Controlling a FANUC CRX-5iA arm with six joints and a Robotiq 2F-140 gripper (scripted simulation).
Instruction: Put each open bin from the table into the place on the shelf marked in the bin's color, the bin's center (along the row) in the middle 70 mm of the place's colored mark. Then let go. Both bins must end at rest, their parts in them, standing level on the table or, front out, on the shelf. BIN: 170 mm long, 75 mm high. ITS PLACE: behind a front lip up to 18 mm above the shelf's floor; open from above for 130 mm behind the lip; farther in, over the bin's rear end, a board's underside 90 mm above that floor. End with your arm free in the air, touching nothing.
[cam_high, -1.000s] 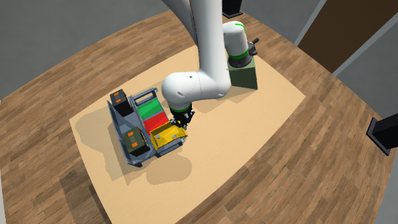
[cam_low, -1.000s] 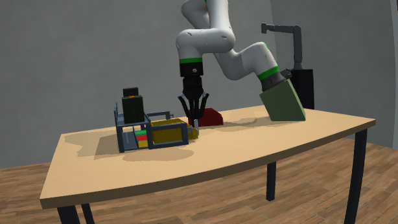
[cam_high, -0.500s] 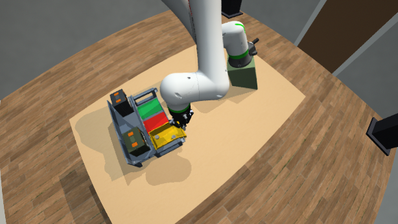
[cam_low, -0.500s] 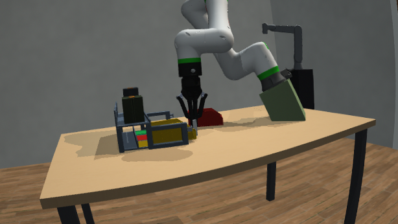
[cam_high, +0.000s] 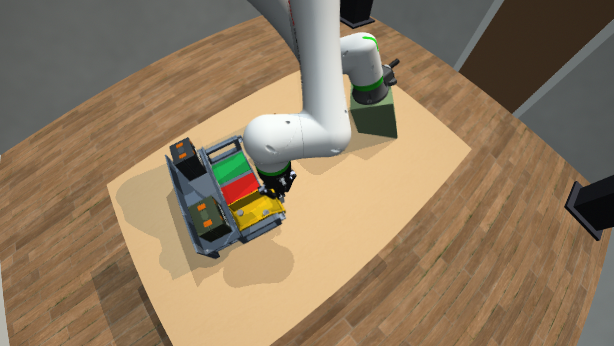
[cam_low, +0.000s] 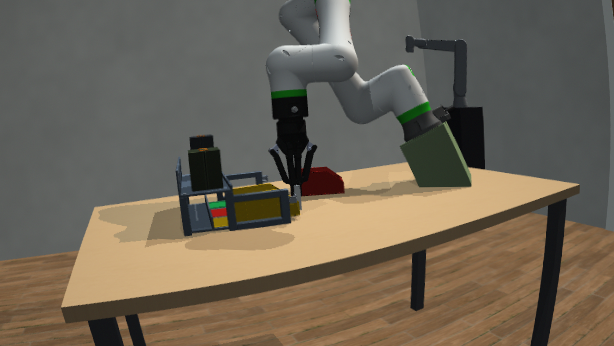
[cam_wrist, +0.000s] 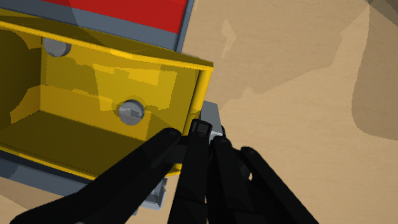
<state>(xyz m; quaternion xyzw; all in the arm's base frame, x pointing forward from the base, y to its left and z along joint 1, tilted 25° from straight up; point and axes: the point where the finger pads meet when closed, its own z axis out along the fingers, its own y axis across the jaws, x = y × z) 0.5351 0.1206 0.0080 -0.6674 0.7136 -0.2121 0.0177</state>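
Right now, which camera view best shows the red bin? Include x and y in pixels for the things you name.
The exterior view: the red bin (cam_low: 322, 181) stands visible behind the end effector (cam_low: 296, 192). The top and wrist views show red shelf marking, but no red bin.

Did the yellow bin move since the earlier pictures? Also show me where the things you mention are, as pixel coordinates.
Yes, a little. The yellow bin (cam_high: 268, 202) (cam_low: 257, 209) (cam_wrist: 162, 82) slid deeper into the shelf: from outside, it sticks out less past the shelf's near front post (cam_high: 281, 218) (cam_low: 286, 206) (cam_wrist: 158, 196).
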